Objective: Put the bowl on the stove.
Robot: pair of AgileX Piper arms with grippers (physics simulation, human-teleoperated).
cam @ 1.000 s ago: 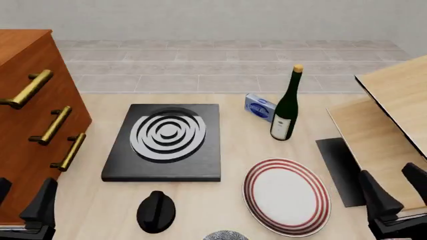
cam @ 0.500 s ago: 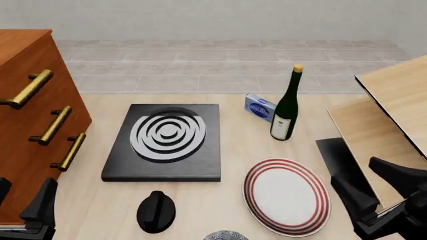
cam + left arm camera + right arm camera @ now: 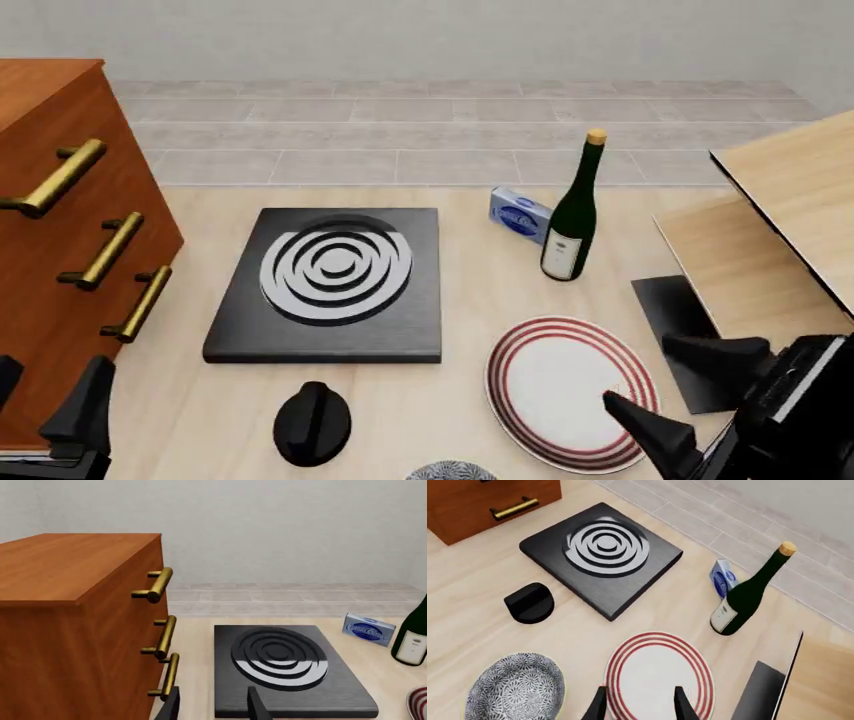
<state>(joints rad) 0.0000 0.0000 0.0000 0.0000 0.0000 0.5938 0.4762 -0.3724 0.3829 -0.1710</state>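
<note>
Right wrist view: we've got the right gripper (image 3: 636, 702) spread wide and empty over the plate (image 3: 657, 672), the bowl (image 3: 515, 689) sits just beside it toward the knob (image 3: 529, 602), stove (image 3: 602, 557) farther ahead, so the right arm's nearer.

Little is reading cleanly. The small blue box (image 3: 369, 628) is showing a dark blue oval logo with white lettering, readable as "Cream Cheese" in the left wrist view. The wine bottle (image 3: 573, 215) is carrying a pale label (image 3: 566, 250) with faint marks, illegible.
</note>
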